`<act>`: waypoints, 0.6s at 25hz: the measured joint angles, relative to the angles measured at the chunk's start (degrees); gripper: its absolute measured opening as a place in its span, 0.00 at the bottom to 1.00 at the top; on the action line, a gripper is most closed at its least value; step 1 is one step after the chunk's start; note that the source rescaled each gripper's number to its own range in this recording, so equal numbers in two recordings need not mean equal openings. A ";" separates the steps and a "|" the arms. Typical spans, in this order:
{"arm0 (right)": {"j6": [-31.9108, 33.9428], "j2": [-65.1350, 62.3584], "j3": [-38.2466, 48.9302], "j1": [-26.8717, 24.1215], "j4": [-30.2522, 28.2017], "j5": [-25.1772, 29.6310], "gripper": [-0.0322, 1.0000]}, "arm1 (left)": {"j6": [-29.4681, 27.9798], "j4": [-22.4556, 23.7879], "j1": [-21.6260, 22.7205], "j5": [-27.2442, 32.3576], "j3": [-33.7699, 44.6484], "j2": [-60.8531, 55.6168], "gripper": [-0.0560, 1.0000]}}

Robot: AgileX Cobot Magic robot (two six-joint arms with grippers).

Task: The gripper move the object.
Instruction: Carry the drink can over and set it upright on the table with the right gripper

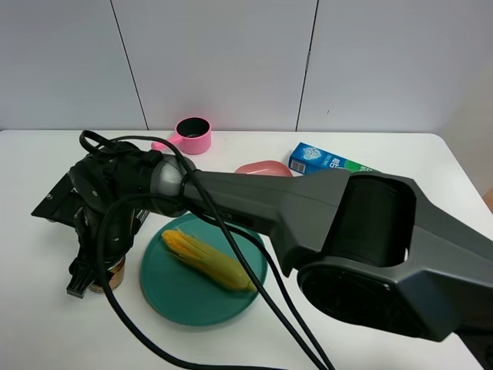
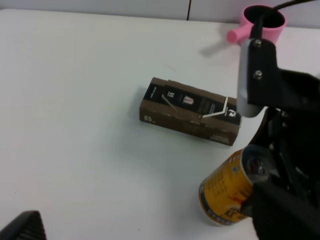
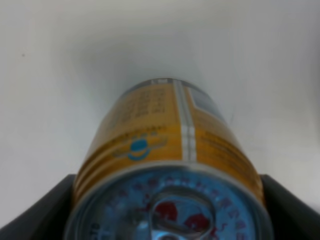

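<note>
Here, a white desk (image 1: 400, 154) is seen from a high camera. A large dark grey arm reaches across it to the near left, where the right gripper (image 1: 96, 279) meets a short can (image 2: 227, 192).

The can is held tilted at the desk, just left of a teal plate (image 1: 177, 297) that carries a yellow corn cob (image 1: 206, 259). Its body is orange-gold with small blue print, a round blue emblem and a pale stripe running down its side. Ridged rings circle the body just below the rim, and a blue band shows near the base. The top is silver with a pull tab and red markings around it.

In the right wrist view the two black fingers (image 3: 35, 212) sit against opposite sides of the can, closed around it near its top.

A dark brown box (image 2: 190, 112) lies flat just behind the can, apart from it. Farther back stand a pink cup (image 1: 192, 135) with a handle, a low pink dish (image 1: 263, 167) and a blue and green carton (image 1: 327, 162).

Of the left gripper (image 2: 22, 227) only a dark tip shows at the edge of its own wrist view, but it is wide open.
</note>
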 joint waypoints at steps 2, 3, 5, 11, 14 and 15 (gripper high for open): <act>0.00 0.33 0.00 0.00 0.00 0.08 0.03 | 0.00 0.00 0.00 0.00 0.00 0.00 1.00; 0.00 0.55 -0.14 0.00 0.05 0.07 0.03 | 0.00 0.00 0.00 0.00 0.00 0.00 1.00; -0.13 0.82 -0.33 0.00 0.05 0.44 0.03 | 0.00 0.00 0.00 0.00 0.00 0.00 1.00; -0.13 1.00 -0.51 0.00 0.05 0.61 0.03 | 0.00 0.00 0.00 0.00 0.00 0.00 1.00; -0.20 1.00 -0.51 0.00 0.05 0.61 0.03 | 0.00 0.00 0.00 0.00 0.00 0.00 1.00; -0.24 1.00 -0.51 0.00 0.05 0.61 0.03 | 0.00 0.00 0.00 0.00 0.00 0.00 1.00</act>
